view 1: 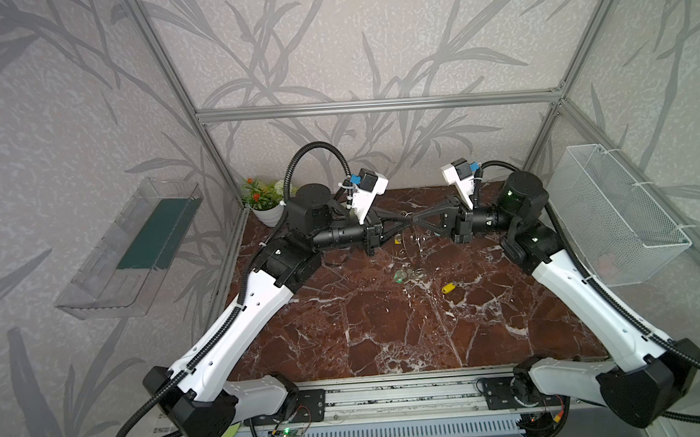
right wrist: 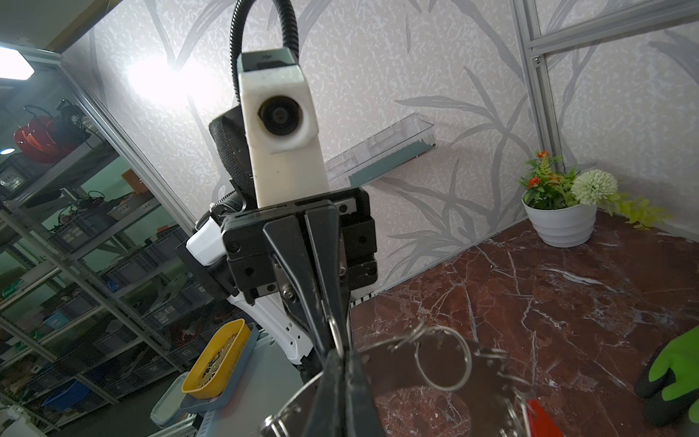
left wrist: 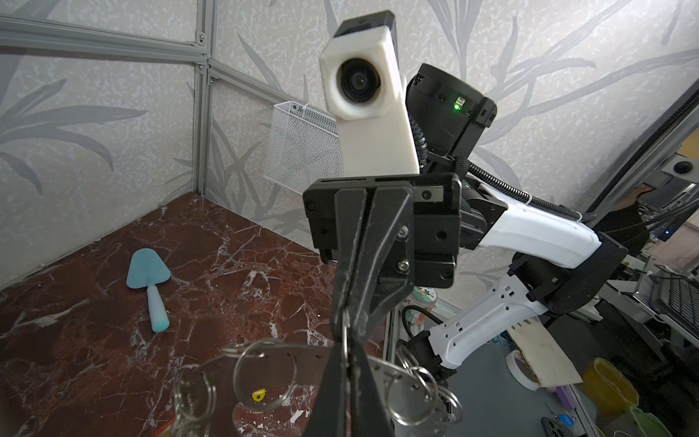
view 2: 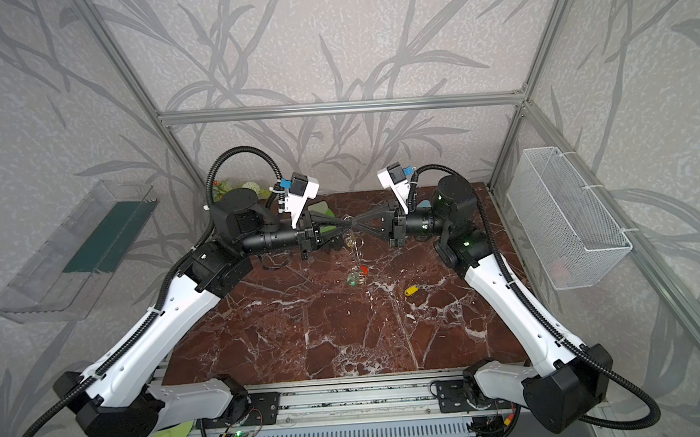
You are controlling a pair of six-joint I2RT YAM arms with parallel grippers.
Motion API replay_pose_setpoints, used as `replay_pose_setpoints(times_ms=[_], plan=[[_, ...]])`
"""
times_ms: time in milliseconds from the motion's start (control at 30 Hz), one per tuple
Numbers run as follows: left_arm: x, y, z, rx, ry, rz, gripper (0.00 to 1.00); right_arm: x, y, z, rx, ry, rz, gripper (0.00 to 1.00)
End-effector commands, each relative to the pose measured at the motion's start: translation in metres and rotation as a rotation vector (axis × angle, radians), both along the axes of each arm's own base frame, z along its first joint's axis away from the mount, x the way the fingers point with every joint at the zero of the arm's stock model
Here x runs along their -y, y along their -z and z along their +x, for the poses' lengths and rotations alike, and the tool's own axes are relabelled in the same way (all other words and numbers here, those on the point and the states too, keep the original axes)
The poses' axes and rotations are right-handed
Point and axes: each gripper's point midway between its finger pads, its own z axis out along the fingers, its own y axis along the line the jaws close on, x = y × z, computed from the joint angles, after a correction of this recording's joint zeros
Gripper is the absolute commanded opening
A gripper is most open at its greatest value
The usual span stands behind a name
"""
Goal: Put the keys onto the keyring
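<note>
Both grippers meet tip to tip above the middle of the table. The grey keyring hangs edge-on below that spot in both top views. My left gripper is shut on a small wire loop at the keyring's rim. My right gripper is shut on the same place from the opposite side. A green-tagged key and a red-tagged key dangle from the keyring's low end. A yellow-tagged key lies loose on the marble table to the right.
A blue trowel lies near the back right corner. A green-and-black glove lies near the back left, by a white plant pot. A white mesh basket hangs on the right wall and a clear tray on the left wall.
</note>
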Motion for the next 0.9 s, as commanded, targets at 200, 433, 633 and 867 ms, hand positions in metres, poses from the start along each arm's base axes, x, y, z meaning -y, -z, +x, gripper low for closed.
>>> replay_pose_setpoints(times_ms=[200,433,633,867], plan=[[-0.001,-0.014,0.003,0.026,-0.020,-0.037,0.00,-0.001,-0.009,-0.007,0.041,-0.020,0.017,0.00],[-0.018,-0.011,0.023,0.010,-0.210,-0.015,0.00,0.007,-0.014,0.006,0.022,0.102,-0.002,0.24],[-0.029,-0.002,0.030,0.031,-0.301,0.044,0.00,0.023,0.001,0.028,-0.072,0.307,-0.100,0.32],[-0.027,0.024,0.037,0.086,-0.326,0.180,0.00,0.046,0.044,0.061,-0.201,0.563,-0.218,0.45]])
